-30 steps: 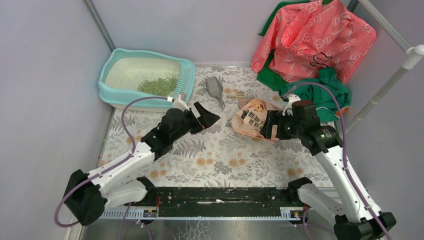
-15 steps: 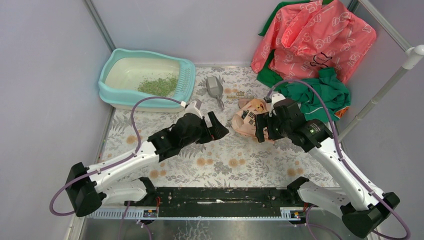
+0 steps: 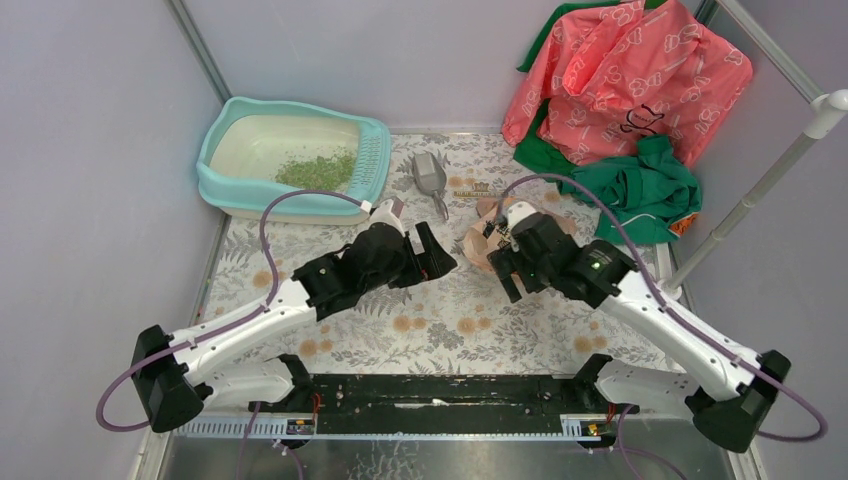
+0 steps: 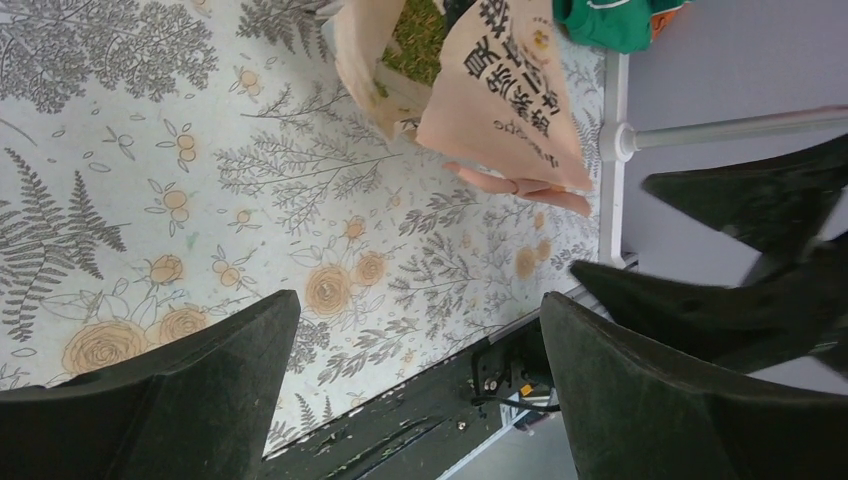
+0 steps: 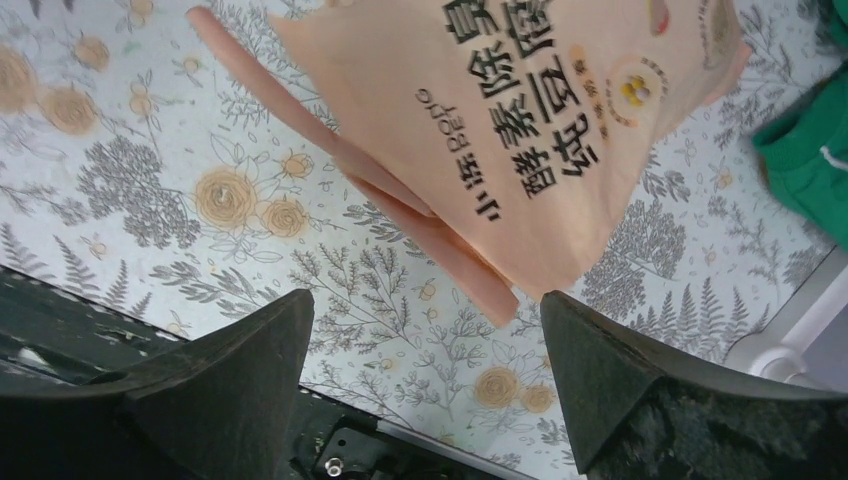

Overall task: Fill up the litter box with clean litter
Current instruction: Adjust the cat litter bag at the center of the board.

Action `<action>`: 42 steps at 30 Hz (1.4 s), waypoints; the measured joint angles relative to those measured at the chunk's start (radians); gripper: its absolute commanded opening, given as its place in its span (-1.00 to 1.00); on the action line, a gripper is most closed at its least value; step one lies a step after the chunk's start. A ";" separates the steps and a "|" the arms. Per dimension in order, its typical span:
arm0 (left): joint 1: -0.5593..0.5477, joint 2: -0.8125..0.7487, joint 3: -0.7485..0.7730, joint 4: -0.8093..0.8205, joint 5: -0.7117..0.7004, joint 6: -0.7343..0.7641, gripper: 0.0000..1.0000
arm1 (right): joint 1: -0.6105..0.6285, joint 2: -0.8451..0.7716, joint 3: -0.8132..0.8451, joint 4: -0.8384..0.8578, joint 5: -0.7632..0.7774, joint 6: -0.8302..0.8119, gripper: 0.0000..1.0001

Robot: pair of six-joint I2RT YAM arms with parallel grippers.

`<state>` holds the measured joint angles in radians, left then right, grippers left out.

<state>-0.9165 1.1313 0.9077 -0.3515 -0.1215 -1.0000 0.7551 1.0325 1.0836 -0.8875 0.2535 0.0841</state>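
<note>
Litter box [image 3: 232, 195] at eleven o'clock on the desk [image 3: 450, 320], clean litter [image 3: 318, 170] only a thin patch near its slotted end, filling judged barely begun; printed bag [image 3: 482, 243] mid-desk, unheld, left gripper [image 4: 420, 300] at its nine o'clock, right gripper [image 5: 425, 295] at six, both gaping, empty.

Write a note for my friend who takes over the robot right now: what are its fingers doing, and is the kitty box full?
Left fingers: open, holding nothing, over the flowery table just left of the bag.
Right fingers: open, holding nothing, hovering at the bag's near edge.
Things: the litter box sits at the far left. The bag lies mid-table, open, with green litter inside. The scoop lies between them.
Done: a small heap of litter is in the box near its slotted end.
Left: most of the pan is bare, so probably grab the bag and pour more in.
</note>
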 measured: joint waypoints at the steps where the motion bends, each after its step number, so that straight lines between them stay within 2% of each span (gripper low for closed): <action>1: 0.000 0.000 0.008 -0.002 0.000 0.000 0.97 | 0.028 0.022 0.000 0.000 0.021 -0.007 0.84; 5: 0.000 0.000 0.018 -0.002 -0.005 -0.004 0.97 | 0.140 0.103 -0.012 0.010 0.109 -0.032 0.84; 8: 0.000 -0.006 0.012 -0.002 -0.012 -0.015 0.97 | 0.174 0.151 -0.049 0.031 0.190 -0.042 0.84; 15: -0.008 -0.032 -0.035 0.000 -0.018 -0.031 0.97 | 0.174 0.240 -0.095 0.126 0.354 -0.058 0.79; 22: -0.008 -0.004 -0.036 0.000 -0.018 -0.024 0.97 | 0.171 0.404 -0.064 0.221 0.402 -0.067 0.70; 26: -0.008 -0.013 -0.038 0.000 -0.024 -0.005 0.97 | 0.134 0.447 -0.069 0.264 0.412 -0.076 0.56; 30: -0.008 -0.063 -0.061 -0.001 -0.043 0.013 0.98 | 0.061 0.435 -0.103 0.315 0.418 -0.080 0.29; 33: -0.008 -0.094 -0.074 -0.002 -0.052 0.026 0.97 | 0.027 0.431 -0.118 0.330 0.419 -0.082 -0.11; 36: -0.008 -0.106 -0.075 -0.002 -0.061 0.043 0.97 | -0.002 0.431 -0.118 0.345 0.415 -0.087 -0.97; 42: 0.020 -0.115 -0.074 -0.014 -0.068 0.084 0.97 | -0.047 0.421 -0.077 0.316 0.414 -0.065 -1.00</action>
<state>-0.8963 1.0161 0.8333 -0.3656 -0.1890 -0.9161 0.7086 1.4536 1.0069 -0.5716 0.6674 0.0193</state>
